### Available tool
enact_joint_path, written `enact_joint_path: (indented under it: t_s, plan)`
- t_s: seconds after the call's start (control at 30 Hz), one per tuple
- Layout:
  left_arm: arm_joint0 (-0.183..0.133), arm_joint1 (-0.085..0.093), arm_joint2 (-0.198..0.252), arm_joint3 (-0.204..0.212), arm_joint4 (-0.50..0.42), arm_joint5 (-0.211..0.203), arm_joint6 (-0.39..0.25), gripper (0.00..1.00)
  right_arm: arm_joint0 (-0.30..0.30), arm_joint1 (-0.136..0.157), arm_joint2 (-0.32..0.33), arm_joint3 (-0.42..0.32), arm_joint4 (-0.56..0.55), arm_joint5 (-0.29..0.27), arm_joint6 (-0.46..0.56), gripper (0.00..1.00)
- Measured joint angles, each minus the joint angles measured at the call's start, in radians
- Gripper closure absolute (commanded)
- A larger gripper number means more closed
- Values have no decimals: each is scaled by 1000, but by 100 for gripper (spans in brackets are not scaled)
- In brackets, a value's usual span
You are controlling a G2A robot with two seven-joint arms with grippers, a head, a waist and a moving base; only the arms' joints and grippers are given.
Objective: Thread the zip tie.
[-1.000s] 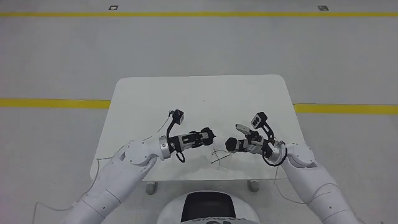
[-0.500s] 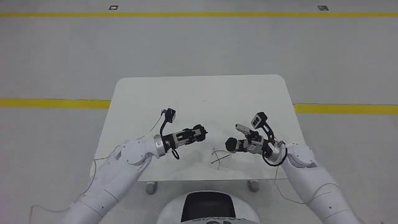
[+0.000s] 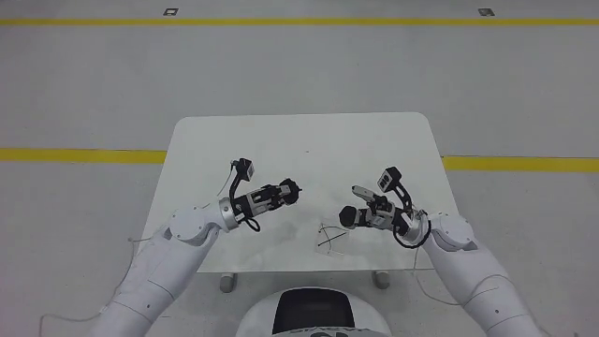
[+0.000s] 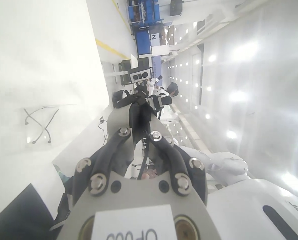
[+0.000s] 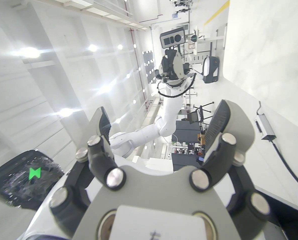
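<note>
On the table, by its near edge: the zip ties point(image 3: 329, 237) lie loose, thin dark strips crossing each other, between the two arms.
Left gripper point(image 3: 291, 188): it hangs above the table, left of the ties and farther off. Its fingers are pressed together, and I see nothing between them.
Right gripper point(image 3: 353, 203): it is near the ties on their right, not touching. Its fingers are spread wide around nothing.
Step in hand: no tie is lifted, so I judge the picking up is not yet begun.
How to do it well: come down on one strip away from the crossing, so that the others are not dragged. Pinch it close to one end, which leaves the other end free for threading.
Table point(image 3: 281, 140): white and smooth, so the flat strips may slide under the fingers.
Room: pale floor with yellow lines point(image 3: 299, 21) beyond the table.
</note>
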Motion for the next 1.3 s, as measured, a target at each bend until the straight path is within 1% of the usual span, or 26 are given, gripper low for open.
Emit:
enact_joint_path:
  t_s: [0.07, 0.13, 0.2, 0.47, 0.53, 0.6, 0.7, 0.8, 0.83, 0.9, 0.97, 1.03, 1.3]
  plan:
    - [0, 0, 0, 0, -2, 0, 0, 100, 4, 9, 9, -27, -81, 47, -13, 0]
    - [0, 0, 0, 0, -1, 0, 0, 100, 2, 19, 19, -61, -174, 79, -40, 0]
    - [0, 0, 0, 0, -1, 0, 0, 100, -10, 24, 20, -89, -227, 80, -31, 0]
    - [0, 0, 0, 0, -1, 0, 0, 100, -13, 25, 21, -94, -236, 78, -31, 0]
    - [0, 0, 0, 0, -1, 0, 0, 100, -5, 28, 21, -102, -267, 80, -33, 0]
    - [0, 0, 0, 0, -1, 0, 0, 100, 8, 34, 25, -112, -312, 82, -14, 0]
    - [0, 0, 0, 0, -1, 0, 0, 100, 33, 45, 24, -156, -424, 83, 40, 0]
    - [0, 0, 0, 0, -1, 0, 0, 100, 56, 56, 15, -201, -562, 101, 69, 0]
    - [0, 0, 0, 0, -1, 0, 0, 100, 66, 60, 6, -218, -619, 105, 82, 0]
    - [0, 0, 0, 0, -1, 0, 0, 100, 80, 63, -10, -238, -696, 107, 91, 0]
    - [0, 0, 0, 0, -1, 0, 0, 100, 91, 65, -30, -256, -765, 96, 98, 0]
    - [0, 0, 0, 0, -1, 0, 0, 100, 95, 66, -36, -259, -793, 95, 96, 0]
    - [0, 0, 0, 0, -1, 0, 0, 100, 94, 66, -35, -259, -788, 95, 94, 0]
